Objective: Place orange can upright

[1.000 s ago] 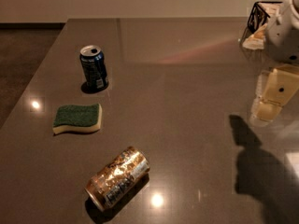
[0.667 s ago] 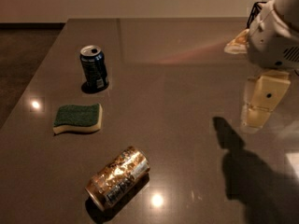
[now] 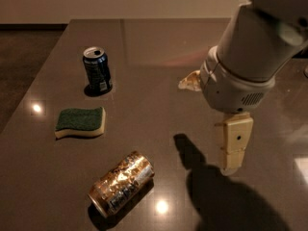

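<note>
Swinging in from the far right, the arm now hangs much nearer the middle of the tabletop, while the cans and sponge lie where they were.

Its beige claw (image 3: 234, 148) points down over the dark grey tabletop (image 3: 159, 57), right of centre. It is wide open, and it carries no can. The shiny orange-gold drink can (image 3: 121, 184) lies on its side at the near left, well apart from the claw. By the look of it none of the task is done: reaching, gripping and standing the can up all remain. Bare surface lies between claw and can, so the approach looks open. The green-and-cream sponge (image 3: 80, 121) sits near the can's far-left side, and the upright dark blue can (image 3: 97, 70) is farther off. The tabletop's left edge slants close by the sponge.
</note>
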`<state>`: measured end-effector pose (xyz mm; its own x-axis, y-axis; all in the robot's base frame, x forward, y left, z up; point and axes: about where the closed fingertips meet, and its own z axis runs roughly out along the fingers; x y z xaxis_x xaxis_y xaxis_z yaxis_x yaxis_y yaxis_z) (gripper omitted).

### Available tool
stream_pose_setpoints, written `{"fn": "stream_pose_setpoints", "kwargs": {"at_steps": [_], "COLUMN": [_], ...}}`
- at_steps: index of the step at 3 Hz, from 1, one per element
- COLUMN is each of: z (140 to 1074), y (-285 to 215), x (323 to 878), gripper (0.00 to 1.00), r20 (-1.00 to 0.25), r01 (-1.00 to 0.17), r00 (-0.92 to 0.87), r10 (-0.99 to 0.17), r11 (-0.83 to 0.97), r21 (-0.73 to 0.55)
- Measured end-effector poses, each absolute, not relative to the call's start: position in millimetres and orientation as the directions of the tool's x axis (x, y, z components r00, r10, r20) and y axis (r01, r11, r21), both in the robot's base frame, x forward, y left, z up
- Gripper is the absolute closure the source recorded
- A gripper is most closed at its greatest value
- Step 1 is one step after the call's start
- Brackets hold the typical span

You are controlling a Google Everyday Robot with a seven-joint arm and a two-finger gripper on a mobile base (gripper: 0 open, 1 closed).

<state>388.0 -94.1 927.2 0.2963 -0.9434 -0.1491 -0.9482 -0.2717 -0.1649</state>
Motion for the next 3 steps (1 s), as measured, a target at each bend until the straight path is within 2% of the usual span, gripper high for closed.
{"fn": "stream_pose_setpoints", "kwargs": {"at_steps": [3], "z": [882], "y": [-6], "x": [336], "gripper": [0.00], "r20": [-0.139], "r01": [-0.804], "r00": [0.593], "r10": [-0.793], "r11": [-0.573], "r21": [-0.160]}}
